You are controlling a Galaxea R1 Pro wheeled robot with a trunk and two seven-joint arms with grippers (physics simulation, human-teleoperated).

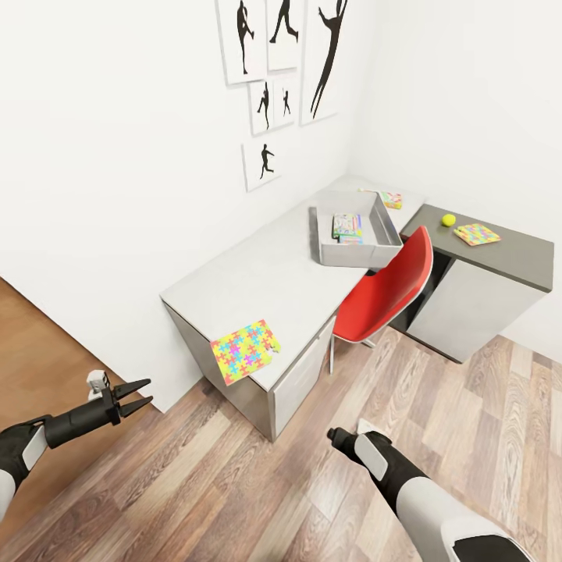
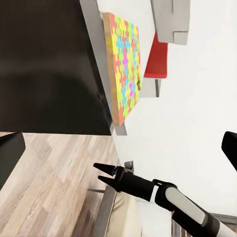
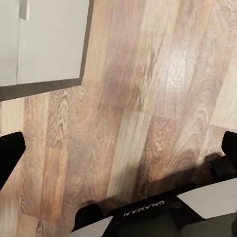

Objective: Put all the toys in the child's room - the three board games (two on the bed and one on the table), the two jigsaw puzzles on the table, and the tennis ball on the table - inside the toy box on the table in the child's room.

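Note:
The grey toy box (image 1: 382,238) stands on the table (image 1: 265,273) with two board games (image 1: 347,226) lying inside. Another board game (image 1: 389,199) lies behind the box. A jigsaw puzzle (image 1: 244,350) (image 2: 123,69) overhangs the table's near corner. The second puzzle (image 1: 476,233) and the tennis ball (image 1: 448,220) rest on the dark wing. My left gripper (image 1: 139,396) (image 2: 121,148) hangs open and empty over the floor, left of the near corner. My right gripper (image 1: 336,433) (image 3: 121,153) is open above the floor, holding nothing. The bed is partly in view.
A red chair (image 1: 386,289) is tucked at the desk between the toy box and the dark wing. White drawers (image 1: 300,375) face the wood-plank floor (image 1: 257,492). Black silhouette pictures (image 1: 281,47) hang on the wall behind the desk.

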